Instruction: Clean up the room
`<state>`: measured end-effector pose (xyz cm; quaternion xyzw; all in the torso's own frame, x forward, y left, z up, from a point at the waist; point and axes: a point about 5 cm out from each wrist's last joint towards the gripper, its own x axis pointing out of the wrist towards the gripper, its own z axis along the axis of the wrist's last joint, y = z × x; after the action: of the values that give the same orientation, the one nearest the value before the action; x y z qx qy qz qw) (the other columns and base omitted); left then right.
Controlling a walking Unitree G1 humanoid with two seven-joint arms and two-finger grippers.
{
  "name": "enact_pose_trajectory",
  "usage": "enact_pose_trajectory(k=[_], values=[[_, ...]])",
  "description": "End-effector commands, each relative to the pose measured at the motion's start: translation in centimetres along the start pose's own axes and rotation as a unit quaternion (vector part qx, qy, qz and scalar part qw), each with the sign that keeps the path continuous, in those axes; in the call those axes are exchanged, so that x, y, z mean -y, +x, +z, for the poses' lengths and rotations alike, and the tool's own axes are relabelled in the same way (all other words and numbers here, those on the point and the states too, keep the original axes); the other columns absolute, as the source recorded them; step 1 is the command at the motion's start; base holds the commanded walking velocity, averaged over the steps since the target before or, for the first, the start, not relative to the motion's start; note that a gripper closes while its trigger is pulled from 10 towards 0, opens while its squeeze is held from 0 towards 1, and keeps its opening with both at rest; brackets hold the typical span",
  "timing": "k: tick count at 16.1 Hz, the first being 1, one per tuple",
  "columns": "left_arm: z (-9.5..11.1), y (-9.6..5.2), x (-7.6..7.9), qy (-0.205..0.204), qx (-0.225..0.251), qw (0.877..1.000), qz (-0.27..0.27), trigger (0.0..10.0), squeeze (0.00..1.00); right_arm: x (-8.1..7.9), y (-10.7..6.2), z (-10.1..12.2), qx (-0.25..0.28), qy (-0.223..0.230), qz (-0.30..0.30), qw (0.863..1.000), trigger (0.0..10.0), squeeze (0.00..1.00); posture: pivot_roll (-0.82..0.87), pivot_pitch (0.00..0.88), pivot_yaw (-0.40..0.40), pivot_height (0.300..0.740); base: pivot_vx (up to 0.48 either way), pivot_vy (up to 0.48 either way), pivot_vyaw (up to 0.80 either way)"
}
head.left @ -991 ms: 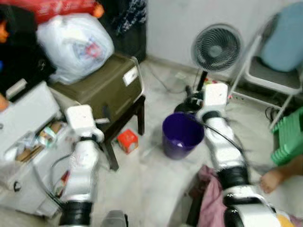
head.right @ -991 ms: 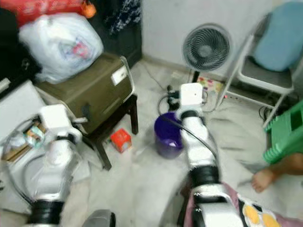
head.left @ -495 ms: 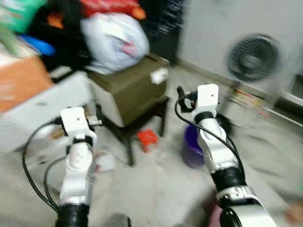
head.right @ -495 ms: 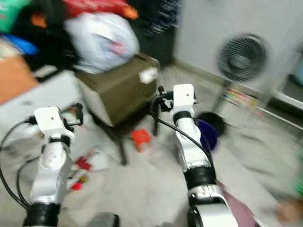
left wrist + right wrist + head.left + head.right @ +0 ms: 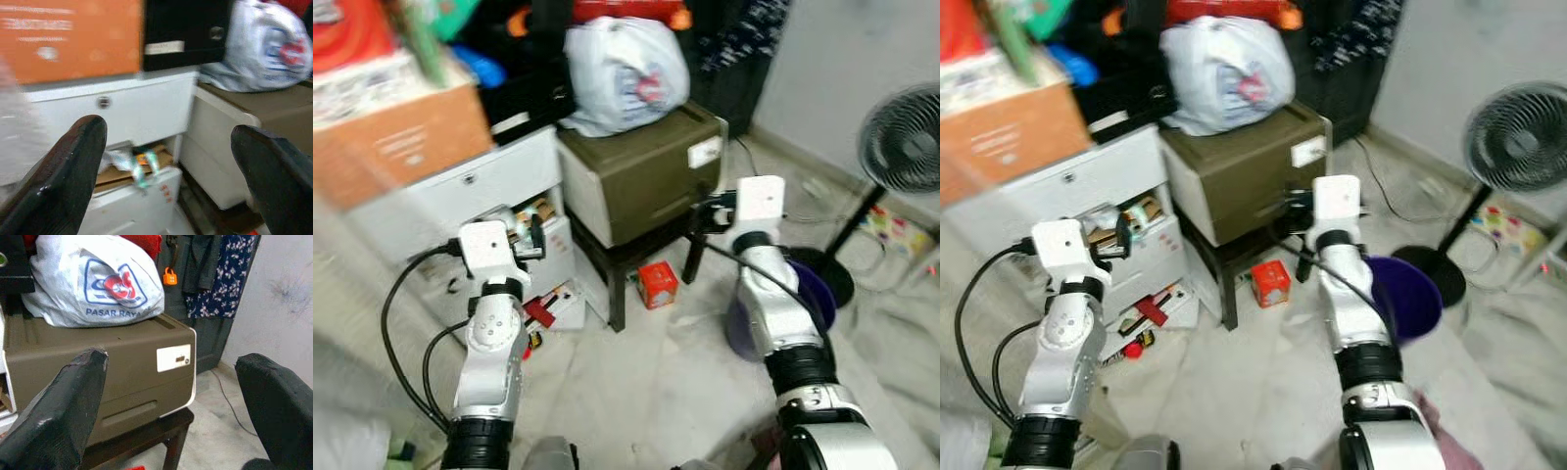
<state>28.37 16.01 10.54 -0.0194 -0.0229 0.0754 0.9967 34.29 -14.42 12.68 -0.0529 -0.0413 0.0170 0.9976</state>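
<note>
Both arms are raised in front of me, and both grippers hold nothing. My left gripper (image 5: 168, 171) is open and faces the white drawer cabinet (image 5: 146, 105), whose open drawer (image 5: 527, 210) holds clutter. My right gripper (image 5: 171, 406) is open and faces an olive box (image 5: 98, 367) that carries a white plastic bag (image 5: 93, 281). A small red box (image 5: 657, 284) lies on the floor beside the dark stool (image 5: 622, 269) under the olive box. Red items (image 5: 542, 311) lie on the floor at the cabinet's foot. A purple bucket (image 5: 803, 299) stands partly behind my right arm.
An orange cardboard box (image 5: 406, 137) sits on top of the cabinet. A standing fan (image 5: 904, 147) with a black base and a cable is at the right. Dark clothing (image 5: 220, 279) hangs by the wall behind the olive box. Bare floor lies between my arms.
The camera has swung left, bringing the drawer cabinet and orange box into view and shifting the fan and bucket right. Both arms keep their raised pose with the grippers open.
</note>
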Motion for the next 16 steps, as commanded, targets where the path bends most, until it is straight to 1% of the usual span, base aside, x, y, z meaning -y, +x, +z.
enact_pose_trajectory(k=[1,2,6,7,9,11,12,13,14,15,16], values=[[0.2,0.1,-0.6,0.009,0.003,1.000,0.011,10.0,0.00,-0.8,0.2,0.7,0.012,0.008,0.010,1.000,10.0,0.00,-0.01,0.000,-0.031,0.740,0.000,0.000,0.80],[0.2,0.1,-0.5,0.009,0.001,1.000,0.007,10.0,0.00,-0.8,0.3,0.7,0.012,0.010,0.008,1.000,10.0,0.00,-0.01,0.000,-0.031,0.740,0.000,0.000,0.41],[0.2,0.0,-0.3,0.007,0.002,1.000,-0.007,10.0,0.00,-0.5,0.3,0.7,0.015,-0.001,0.002,1.000,10.0,0.00,-0.01,0.000,-0.031,0.740,0.000,0.000,0.00],[0.2,0.0,-0.3,0.010,0.004,1.000,-0.010,10.0,0.00,-0.5,0.3,0.7,0.016,-0.002,0.003,1.000,10.0,0.00,-0.01,0.000,-0.031,0.740,0.000,0.000,0.80],[0.4,-0.2,0.2,0.021,0.009,0.999,-0.040,10.0,0.00,-0.5,0.2,0.6,0.017,-0.002,0.002,1.000,10.0,0.00,-0.01,0.000,-0.032,0.740,0.000,0.000,0.80],[-0.4,-0.8,0.3,0.049,-0.009,0.996,-0.079,10.0,0.00,0.1,-0.3,0.0,0.007,-0.013,-0.004,1.000,10.0,0.00,-0.01,0.000,-0.033,0.740,0.000,0.000,0.00],[-1.6,-1.7,-0.1,0.076,-0.038,0.990,-0.117,10.0,0.00,1.1,-1.0,-1.3,-0.011,-0.030,-0.014,0.999,10.0,0.00,-0.01,0.000,-0.032,0.740,0.000,0.000,0.00],[-2.3,-2.4,-0.2,0.084,-0.060,0.982,-0.157,10.0,0.00,2.1,-1.6,-2.5,-0.029,-0.050,-0.024,0.998,10.0,0.00,-0.01,0.000,-0.032,0.740,0.000,0.000,0.00],[-2.5,-2.7,-0.2,0.087,-0.067,0.978,-0.177,10.0,0.00,2.5,-1.9,-3.0,-0.036,-0.063,-0.027,0.997,10.0,0.00,-0.01,0.000,-0.032,0.740,0.000,0.000,0.00],[-2.6,-3.1,0.2,0.100,-0.071,0.969,-0.216,10.0,0.00,3.2,-2.3,-4.0,-0.053,-0.074,-0.037,0.995,10.0,0.00,0.00,0.000,-0.031,0.740,0.000,0.000,0.00],[-2.8,-3.7,0.6,0.114,-0.079,0.956,-0.260,10.0,0.00,3.9,-2.9,-5.3,-0.077,-0.096,-0.041,0.992,10.0,0.00,0.00,0.000,-0.028,0.740,0.000,0.000,0.00]])
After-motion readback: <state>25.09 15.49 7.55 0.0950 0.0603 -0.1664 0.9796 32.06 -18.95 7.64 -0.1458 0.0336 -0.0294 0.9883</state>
